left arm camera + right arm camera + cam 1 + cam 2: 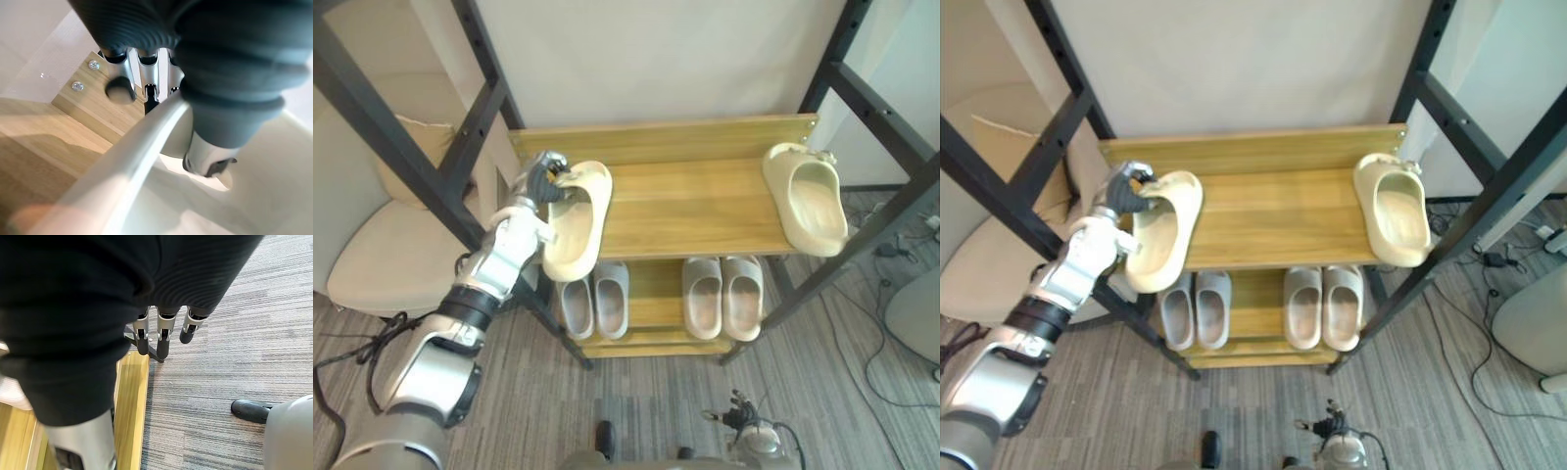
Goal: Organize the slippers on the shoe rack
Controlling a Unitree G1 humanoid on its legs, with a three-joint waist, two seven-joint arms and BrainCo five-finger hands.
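Black bar point(475, 122) flanks left robot hand point(538, 182) gripping slipper point(578, 230).

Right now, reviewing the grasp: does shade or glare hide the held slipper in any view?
Left eye view: top shelf evenly lit, left hand and its beige slipper plain to see; the grey slippers below sit in shade, yet readable. Left wrist view: the slipper's rim is bright, but no glare hides the fingers curled over it.

The shoe rack's point(697, 137) top shelf point(685, 211) holds the left cream slipper point(576, 227) at its left end and the right cream slipper point(808, 201) at its right, both overhanging the front edge; two pale pairs point(594, 302) point(722, 296) lie side by side on the lower shelf point(656, 284)
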